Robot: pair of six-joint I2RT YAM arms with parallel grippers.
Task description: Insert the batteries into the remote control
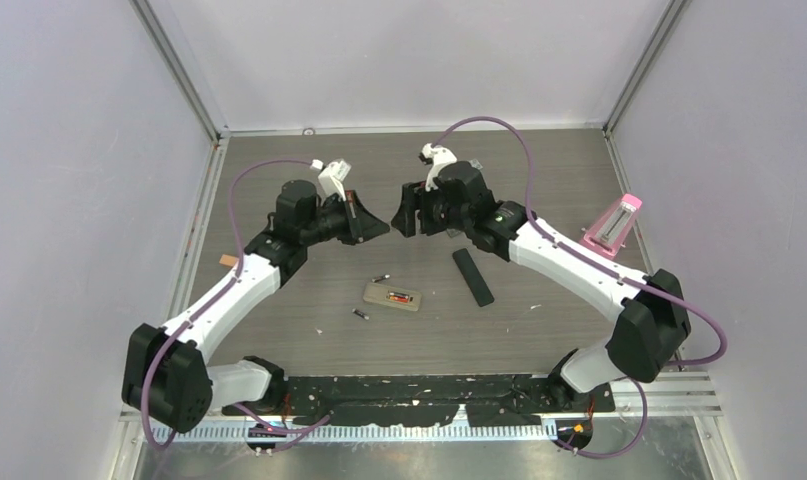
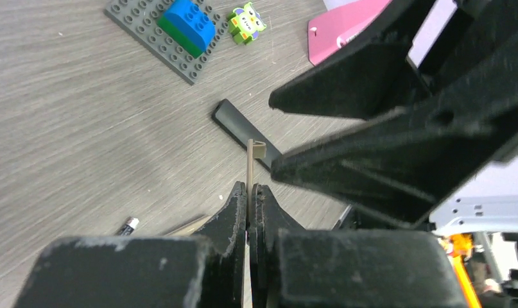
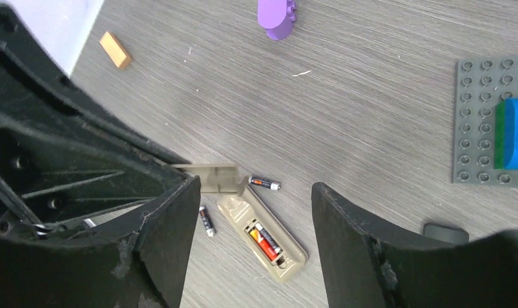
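Observation:
The beige remote control (image 3: 288,260) lies back-up on the table with its compartment open. An orange-red battery (image 3: 261,242) and a dark one lie side by side in it. It also shows in the top view (image 1: 379,296). Two loose dark batteries lie by it, one above (image 3: 264,183) and one to the left (image 3: 207,220). My left gripper (image 2: 251,187) is shut on the thin beige battery cover (image 2: 250,163), held edge-up above the table. My right gripper (image 3: 254,187) is open and empty, high over the remote, facing the left gripper (image 1: 382,228).
A black remote (image 1: 472,277) lies right of the beige one. A grey studded plate (image 2: 155,38) with a blue brick (image 2: 190,20), a green toy (image 2: 246,24), a purple brick (image 3: 277,11), an orange block (image 3: 115,50) and a pink object (image 1: 612,225) stand around.

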